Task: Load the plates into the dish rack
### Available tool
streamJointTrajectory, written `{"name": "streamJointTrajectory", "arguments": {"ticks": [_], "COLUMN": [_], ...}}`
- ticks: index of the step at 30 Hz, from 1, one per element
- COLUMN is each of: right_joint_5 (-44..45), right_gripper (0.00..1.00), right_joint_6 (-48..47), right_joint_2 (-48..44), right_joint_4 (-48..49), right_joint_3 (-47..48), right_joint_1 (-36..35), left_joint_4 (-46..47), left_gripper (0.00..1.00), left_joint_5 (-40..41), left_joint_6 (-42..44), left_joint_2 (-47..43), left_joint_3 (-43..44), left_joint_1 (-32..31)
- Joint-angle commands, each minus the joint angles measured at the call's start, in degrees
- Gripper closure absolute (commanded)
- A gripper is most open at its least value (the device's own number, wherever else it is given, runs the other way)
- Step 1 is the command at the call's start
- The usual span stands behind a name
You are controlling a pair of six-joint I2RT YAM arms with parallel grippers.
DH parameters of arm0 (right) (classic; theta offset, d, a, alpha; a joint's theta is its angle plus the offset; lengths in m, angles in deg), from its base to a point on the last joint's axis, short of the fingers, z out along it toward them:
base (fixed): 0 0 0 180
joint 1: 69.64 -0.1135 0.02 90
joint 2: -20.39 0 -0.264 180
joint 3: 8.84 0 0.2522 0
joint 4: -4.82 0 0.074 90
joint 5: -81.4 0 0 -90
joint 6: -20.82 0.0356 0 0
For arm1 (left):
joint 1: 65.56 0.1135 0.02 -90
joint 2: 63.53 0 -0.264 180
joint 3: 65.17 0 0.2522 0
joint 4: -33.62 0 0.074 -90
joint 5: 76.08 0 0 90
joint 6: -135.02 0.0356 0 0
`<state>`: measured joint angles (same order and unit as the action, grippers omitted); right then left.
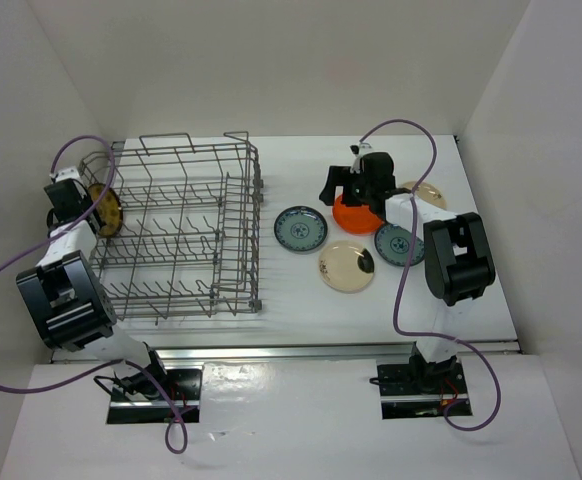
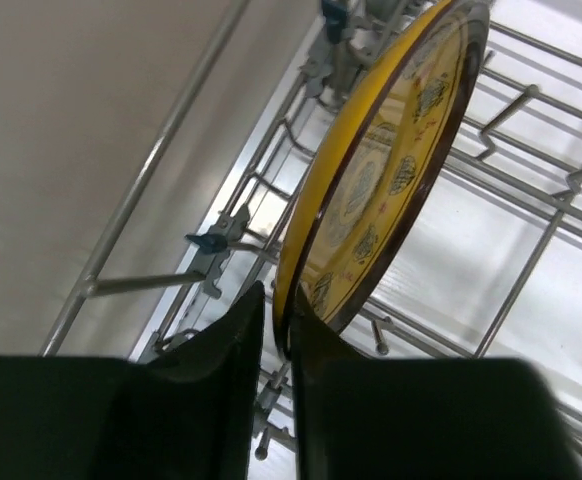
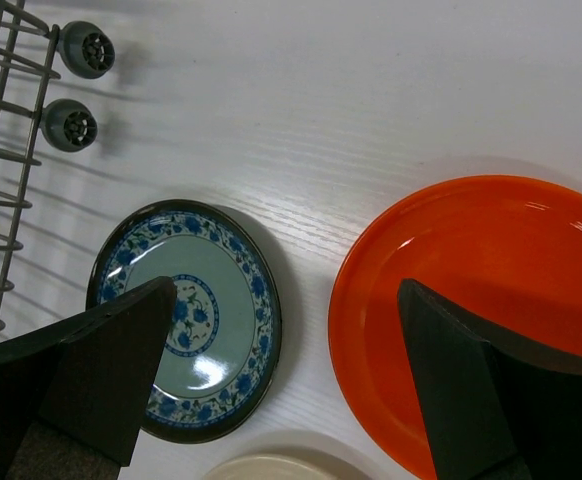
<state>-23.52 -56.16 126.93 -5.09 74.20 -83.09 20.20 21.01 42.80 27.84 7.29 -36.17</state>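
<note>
My left gripper (image 1: 81,198) is shut on the rim of the dark gold patterned plate (image 1: 106,208), held on edge at the left end of the grey wire dish rack (image 1: 233,262); the wrist view shows the plate (image 2: 381,170) upright among the tines, rim pinched between my fingers (image 2: 316,380). My right gripper (image 1: 339,190) is open above the table, straddling the gap between the orange plate (image 3: 481,300) and a blue-and-white plate (image 3: 186,315). The orange plate (image 1: 356,212), both blue-and-white plates (image 1: 300,229) (image 1: 398,243) and two beige plates (image 1: 346,265) (image 1: 426,192) lie flat right of the rack.
The rack's wheels (image 3: 79,90) stick out on its right side near the blue-and-white plate. White walls enclose the table on three sides. Purple cables loop from both arms.
</note>
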Motion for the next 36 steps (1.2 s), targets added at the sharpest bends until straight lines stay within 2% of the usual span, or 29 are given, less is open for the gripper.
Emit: {"name": "streamJointTrajectory", "arguments": {"ticks": [1,2,3,5,6,9,12,17,21,22,26,31,36], "right_joint_5": [-1.17,-1.17,-1.17,-1.17,-1.17,-1.17,-1.17,-3.01,-3.53,-3.54,-5.47,-7.41,-7.41], "right_gripper": [0.00,0.00,0.00,0.00,0.00,0.00,0.00,0.00,0.00,0.00,0.00,0.04,0.07], "right_joint_6": [0.17,0.17,0.17,0.17,0.17,0.17,0.17,-0.36,-0.36,0.16,0.17,1.22,2.98], "right_joint_2": [-0.28,-0.28,-0.28,-0.28,-0.28,-0.90,-0.90,0.33,0.33,0.33,-1.94,-3.70,-6.08], "right_joint_4": [2.73,2.73,2.73,2.73,2.73,1.68,0.46,-2.79,-3.95,-4.47,-4.47,-4.56,-3.77], "right_joint_3": [-0.72,-0.72,-0.72,-0.72,-0.72,-0.72,-0.72,-0.02,-0.63,-0.63,-4.57,-6.34,-8.63], "right_joint_1": [0.36,0.36,0.36,0.36,0.36,0.36,0.36,0.36,0.36,0.36,0.36,-0.16,-0.17], "left_joint_4": [-0.51,-0.51,-0.51,-0.51,-0.51,-0.51,-2.35,-9.03,-15.36,-17.20,-22.29,-24.77,-24.16], "left_gripper": [0.76,0.50,0.39,0.26,0.16,0.06,0.03,0.03,0.03,0.03,0.03,0.02,0.00], "left_joint_5": [4.42,4.94,4.95,6.17,6.18,6.79,7.32,4.61,-5.40,-10.21,-16.84,-23.87,-26.24], "left_joint_6": [-1.47,-1.47,-1.99,-2.00,-2.61,-3.14,-4.72,-7.63,-8.24,-8.24,-9.46,-9.47,-10.61], "left_joint_2": [-2.77,-3.30,-3.92,-6.02,-6.73,-9.88,-12.61,-17.97,-20.08,-20.88,-21.41,-23.16,-27.11], "left_joint_3": [-1.22,-1.22,-1.91,-2.45,-2.45,-1.05,1.23,11.42,18.37,20.04,23.38,23.40,19.88], "left_joint_1": [0.58,0.58,0.58,0.58,0.58,0.06,0.06,-0.56,-3.45,-5.20,-10.74,-17.15,-19.02]}}
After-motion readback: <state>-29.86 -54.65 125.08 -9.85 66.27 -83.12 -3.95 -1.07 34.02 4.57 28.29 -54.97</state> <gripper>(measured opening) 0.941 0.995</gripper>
